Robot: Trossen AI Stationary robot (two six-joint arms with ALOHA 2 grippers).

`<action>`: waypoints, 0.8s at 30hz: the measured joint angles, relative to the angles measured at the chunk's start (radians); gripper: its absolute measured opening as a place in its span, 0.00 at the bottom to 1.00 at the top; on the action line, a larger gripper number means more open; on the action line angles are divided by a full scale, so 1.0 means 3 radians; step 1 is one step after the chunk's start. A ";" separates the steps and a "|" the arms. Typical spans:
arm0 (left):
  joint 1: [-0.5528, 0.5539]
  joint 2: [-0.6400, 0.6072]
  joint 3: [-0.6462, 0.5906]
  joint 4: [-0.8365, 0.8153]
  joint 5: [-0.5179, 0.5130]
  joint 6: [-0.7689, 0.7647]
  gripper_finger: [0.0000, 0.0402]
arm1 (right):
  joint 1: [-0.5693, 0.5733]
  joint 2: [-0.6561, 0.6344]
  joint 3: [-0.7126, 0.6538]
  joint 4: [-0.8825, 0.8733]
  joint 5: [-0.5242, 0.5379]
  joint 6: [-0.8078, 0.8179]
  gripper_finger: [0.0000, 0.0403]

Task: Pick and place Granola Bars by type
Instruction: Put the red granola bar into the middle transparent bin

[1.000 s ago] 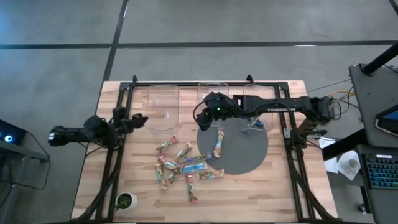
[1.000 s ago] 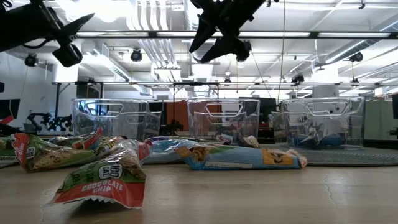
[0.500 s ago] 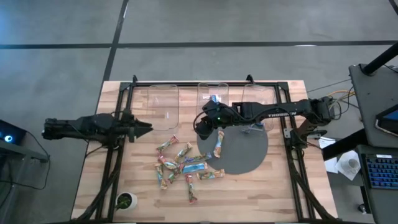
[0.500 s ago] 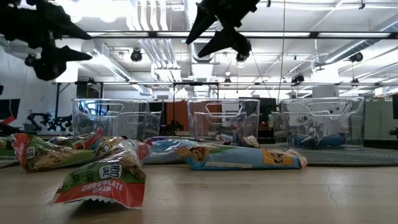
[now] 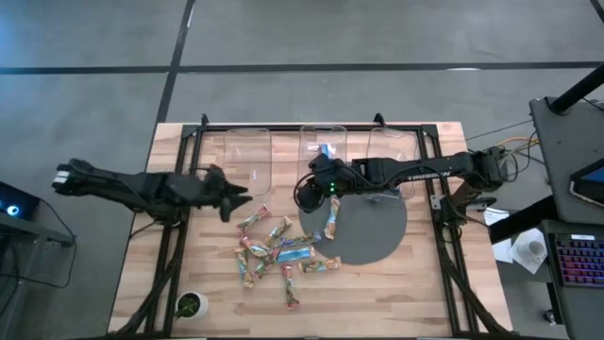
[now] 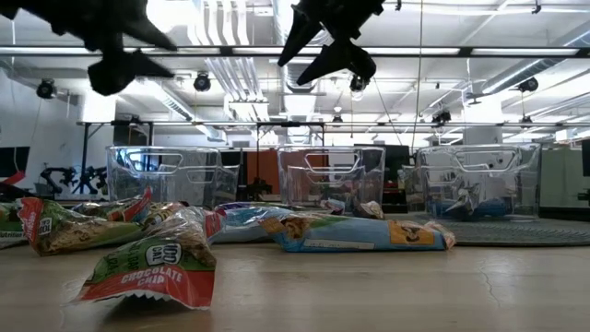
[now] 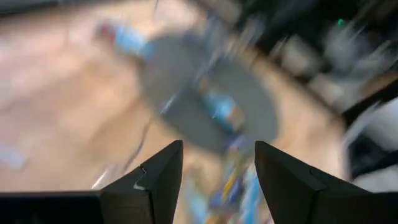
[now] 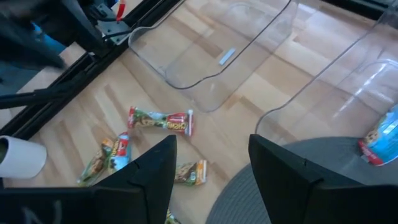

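Note:
Several granola bars (image 5: 278, 253) in red, green-yellow and blue foil lie in a loose pile on the wooden table's middle; up close they fill the low view (image 6: 152, 263). One bar (image 5: 332, 217) lies on the grey round mat (image 5: 377, 231). A blue bar (image 5: 324, 148) lies in the middle clear bin, also seen in the right wrist view (image 8: 379, 140). My left gripper (image 5: 243, 198) hovers open just left of the pile's far end (image 7: 217, 162). My right gripper (image 5: 304, 196) hangs open above the mat's left edge (image 8: 211, 155), near the middle bin.
Three clear bins stand along the far edge: left (image 5: 248, 162), middle (image 5: 324, 161), right (image 5: 392, 161), the right one holding blue bars. A small potted plant (image 5: 192, 304) sits at the near left corner. Black frame rails (image 5: 179, 236) run along both table sides.
My left arm has stretched out toward the table's right, carrying its gripper from the left rail to the pile's far end. My right gripper has moved from over the middle bin toward the near edge, and a blue bar now shows in that bin.

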 joint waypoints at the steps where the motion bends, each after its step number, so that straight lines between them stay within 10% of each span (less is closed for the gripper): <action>1: -0.0045 0.0062 0.0034 -0.0155 0.0001 -0.0056 0.45 | -0.0001 0.0000 0.0000 -0.0001 0.0002 -0.0012 0.48; 16: -0.1841 0.0330 -0.0091 -0.0761 -0.1226 -0.1276 0.45 | -0.0009 0.0000 -0.0009 -0.0465 0.0003 -0.0470 0.48; 24: -0.1937 0.1027 -0.0122 -0.0854 -0.1264 -0.1596 0.45 | -0.0263 0.0000 -0.0021 -0.0462 0.0003 -0.1006 0.48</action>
